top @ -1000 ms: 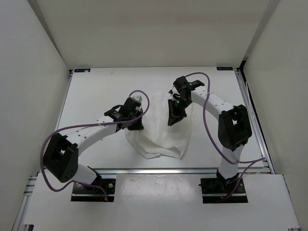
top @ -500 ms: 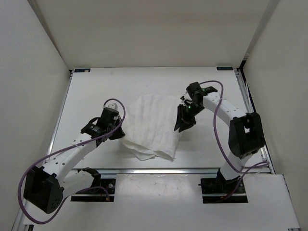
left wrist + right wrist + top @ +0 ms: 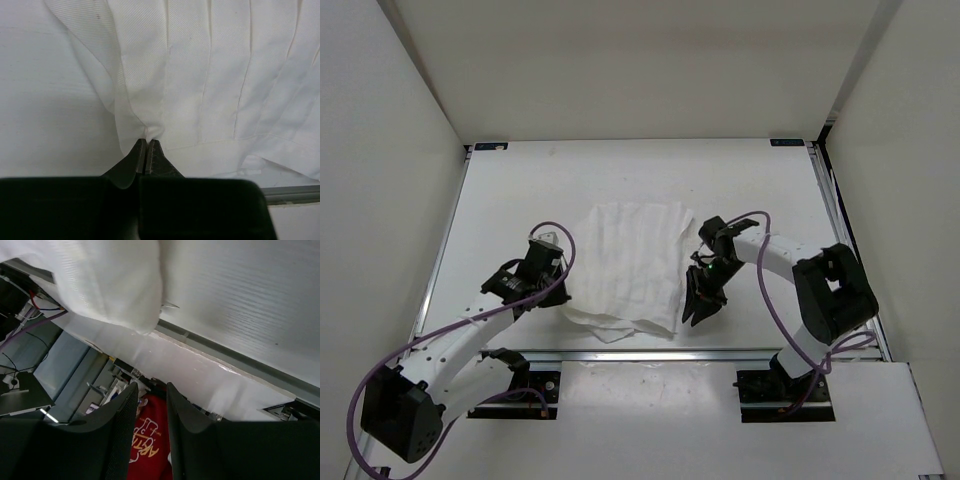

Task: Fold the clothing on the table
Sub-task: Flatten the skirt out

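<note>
Pulled toward the near edge of the surface [image 3: 510, 200], the clothing [image 3: 630, 265] lies flatter, pinched in the closed left hand [image 3: 146, 145]; the part-open right hand [image 3: 151, 390] has let go.

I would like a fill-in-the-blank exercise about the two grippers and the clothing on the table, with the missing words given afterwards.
1. The left gripper pinches the clothing at its ___ (left/right) edge.
2. The right gripper is open and holds ___.
3. The clothing lies on a table whose colour is ___.
Missing words: left; nothing; white.
</note>
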Available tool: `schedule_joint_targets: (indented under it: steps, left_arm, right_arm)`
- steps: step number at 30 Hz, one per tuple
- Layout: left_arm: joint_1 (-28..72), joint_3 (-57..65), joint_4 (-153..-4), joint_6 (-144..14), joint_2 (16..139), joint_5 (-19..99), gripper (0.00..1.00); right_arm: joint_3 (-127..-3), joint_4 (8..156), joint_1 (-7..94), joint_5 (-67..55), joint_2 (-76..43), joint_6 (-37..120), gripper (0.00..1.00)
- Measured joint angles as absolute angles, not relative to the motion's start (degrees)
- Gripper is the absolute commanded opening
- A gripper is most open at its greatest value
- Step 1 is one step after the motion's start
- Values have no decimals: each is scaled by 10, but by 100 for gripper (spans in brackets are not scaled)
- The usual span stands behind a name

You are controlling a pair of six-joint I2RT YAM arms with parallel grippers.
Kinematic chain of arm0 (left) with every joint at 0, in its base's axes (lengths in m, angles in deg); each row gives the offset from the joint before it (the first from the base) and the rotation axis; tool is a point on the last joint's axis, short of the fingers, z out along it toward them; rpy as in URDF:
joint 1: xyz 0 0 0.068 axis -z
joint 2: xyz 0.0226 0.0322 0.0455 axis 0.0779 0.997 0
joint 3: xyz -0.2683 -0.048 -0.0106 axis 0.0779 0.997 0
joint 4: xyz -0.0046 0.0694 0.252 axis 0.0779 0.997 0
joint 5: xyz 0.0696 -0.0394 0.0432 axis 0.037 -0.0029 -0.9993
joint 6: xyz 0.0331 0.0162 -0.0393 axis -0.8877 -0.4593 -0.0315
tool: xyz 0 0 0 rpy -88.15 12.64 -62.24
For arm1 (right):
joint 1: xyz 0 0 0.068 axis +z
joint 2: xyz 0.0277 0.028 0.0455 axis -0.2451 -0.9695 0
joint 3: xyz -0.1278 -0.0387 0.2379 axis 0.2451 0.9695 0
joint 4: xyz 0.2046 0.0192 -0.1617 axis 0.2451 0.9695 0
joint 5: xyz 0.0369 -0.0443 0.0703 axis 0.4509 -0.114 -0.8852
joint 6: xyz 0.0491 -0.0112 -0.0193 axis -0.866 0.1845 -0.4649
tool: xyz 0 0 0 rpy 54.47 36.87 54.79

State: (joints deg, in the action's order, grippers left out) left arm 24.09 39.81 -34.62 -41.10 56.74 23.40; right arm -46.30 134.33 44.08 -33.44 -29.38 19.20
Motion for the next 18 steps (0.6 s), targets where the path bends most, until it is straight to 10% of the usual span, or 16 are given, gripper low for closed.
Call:
schedule_joint_targets:
  steps: [18]
  left_arm:
    - [257, 398, -340, -419, 571, 227, 0]
  right_arm:
    - [-505, 1219, 493, -313, -447, 145, 35]
